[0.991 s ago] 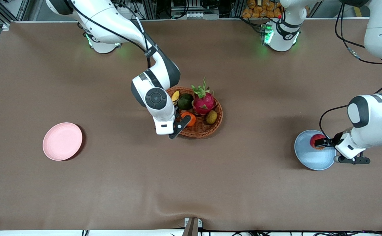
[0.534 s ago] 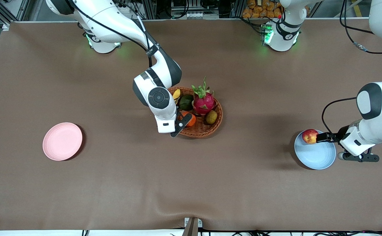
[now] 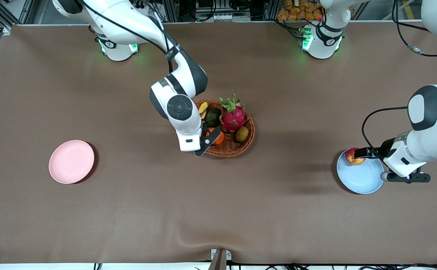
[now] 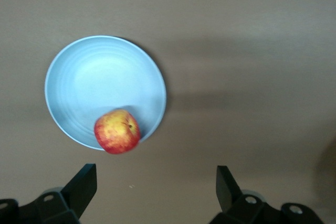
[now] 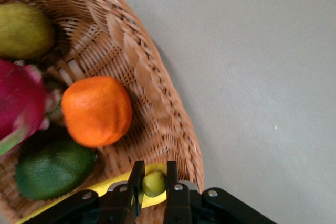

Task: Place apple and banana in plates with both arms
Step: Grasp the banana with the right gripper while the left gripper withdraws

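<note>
The red and yellow apple point(image 3: 354, 156) lies at the rim of the pale blue plate point(image 3: 362, 179), on the side toward the right arm's end; it also shows in the left wrist view point(image 4: 117, 131) on the plate point(image 4: 100, 82). My left gripper point(image 3: 368, 153) is open and empty above the plate's edge point(image 4: 153, 182), clear of the apple. My right gripper point(image 5: 154, 182) is in the basket, shut on the banana's point(image 5: 100, 188) stem end. The banana's yellow tip point(image 3: 202, 108) peeks out beside the right hand point(image 3: 204, 131). The pale pink plate point(image 3: 71, 161) is empty.
The brown wicker basket point(image 3: 241, 147) in mid-table holds a pink dragon fruit point(image 3: 233, 116), an orange point(image 3: 217, 138), a dark green fruit point(image 3: 213, 117) and a greenish-brown fruit point(image 3: 242, 134). Its woven rim point(image 5: 173, 108) runs beside my right gripper.
My left gripper has let go of the apple and lifted away from the blue plate; the apple has rolled to the plate's rim. The right hand has shifted slightly in the basket.
</note>
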